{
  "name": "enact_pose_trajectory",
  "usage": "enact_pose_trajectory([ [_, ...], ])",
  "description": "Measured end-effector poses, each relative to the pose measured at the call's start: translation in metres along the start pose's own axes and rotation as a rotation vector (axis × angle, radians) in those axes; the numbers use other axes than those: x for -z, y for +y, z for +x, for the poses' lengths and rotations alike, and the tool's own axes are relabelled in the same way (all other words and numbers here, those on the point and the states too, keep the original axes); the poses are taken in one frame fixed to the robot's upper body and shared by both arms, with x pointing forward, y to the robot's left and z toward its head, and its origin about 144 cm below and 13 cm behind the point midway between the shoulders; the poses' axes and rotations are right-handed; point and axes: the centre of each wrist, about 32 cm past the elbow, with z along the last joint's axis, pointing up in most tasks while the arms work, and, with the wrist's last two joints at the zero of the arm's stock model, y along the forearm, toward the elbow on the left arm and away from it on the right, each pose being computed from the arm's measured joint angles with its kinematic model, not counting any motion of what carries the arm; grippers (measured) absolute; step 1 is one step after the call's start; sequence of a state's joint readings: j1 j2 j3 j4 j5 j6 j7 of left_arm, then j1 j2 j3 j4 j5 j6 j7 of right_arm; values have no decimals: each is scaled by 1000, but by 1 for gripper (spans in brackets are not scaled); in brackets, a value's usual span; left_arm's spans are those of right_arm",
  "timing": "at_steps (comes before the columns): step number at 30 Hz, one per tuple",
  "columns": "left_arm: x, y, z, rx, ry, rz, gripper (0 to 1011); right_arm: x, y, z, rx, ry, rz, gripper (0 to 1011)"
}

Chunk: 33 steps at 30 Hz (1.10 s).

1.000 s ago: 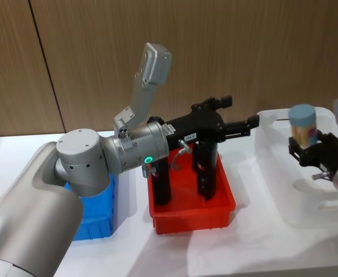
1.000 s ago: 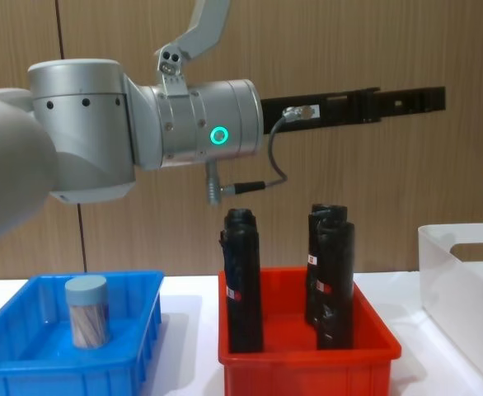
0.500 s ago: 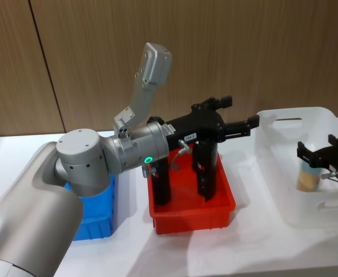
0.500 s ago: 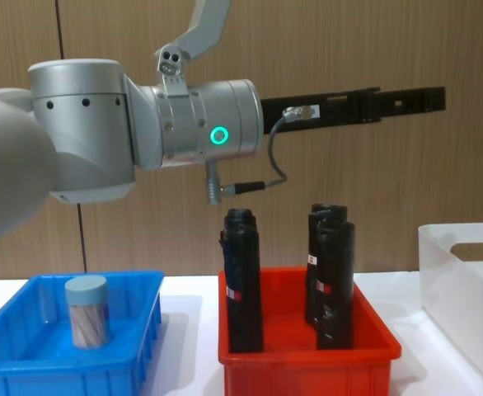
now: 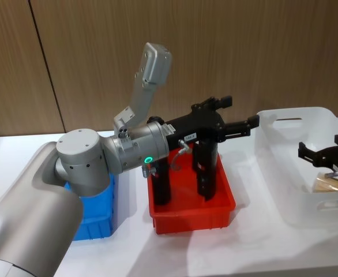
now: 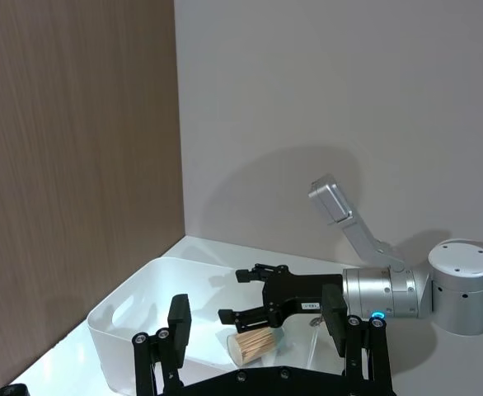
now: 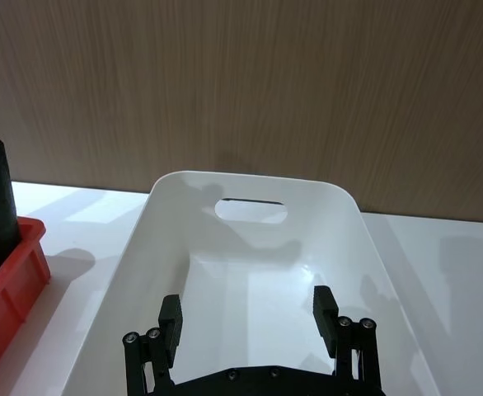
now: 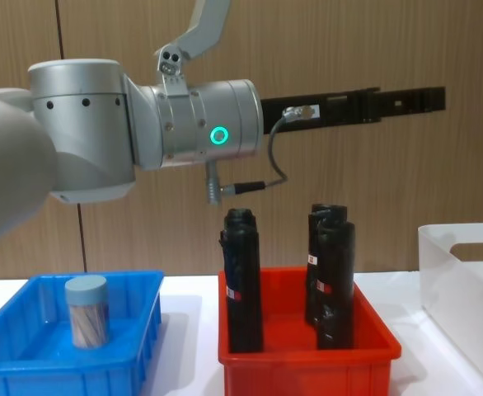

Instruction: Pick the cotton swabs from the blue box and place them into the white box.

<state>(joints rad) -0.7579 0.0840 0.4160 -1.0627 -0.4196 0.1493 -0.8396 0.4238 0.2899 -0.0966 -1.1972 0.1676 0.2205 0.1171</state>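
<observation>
One jar of cotton swabs lies on its side inside the white box, straight below my right gripper, which hangs open and holds nothing. From the left wrist view the same fallen jar shows under the right gripper. The right wrist view looks down past the open right gripper into the white box. Another jar of cotton swabs stands upright in the blue box. My left gripper is open and held high over the red bin, pointing toward the white box.
A red bin sits between the blue and white boxes and holds three tall black wrapped rolls. The left arm's big elbow hangs over the blue box. A wooden wall stands behind the white table.
The right gripper held a jar above the white box, then opened. The jar dropped into the box and tipped onto its side. The left arm has not moved.
</observation>
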Motion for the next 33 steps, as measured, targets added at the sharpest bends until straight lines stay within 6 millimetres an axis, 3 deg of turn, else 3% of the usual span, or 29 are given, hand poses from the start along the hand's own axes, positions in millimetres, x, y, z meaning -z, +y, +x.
enact_pose_trajectory([
  [24,1,1,0,-4,0,1,1004,1,-3,2,-2,6,17,1002],
  [33,10,11,-7,-76,-24,14,1004,5,-15,-9,-30,-2,50,1002],
])
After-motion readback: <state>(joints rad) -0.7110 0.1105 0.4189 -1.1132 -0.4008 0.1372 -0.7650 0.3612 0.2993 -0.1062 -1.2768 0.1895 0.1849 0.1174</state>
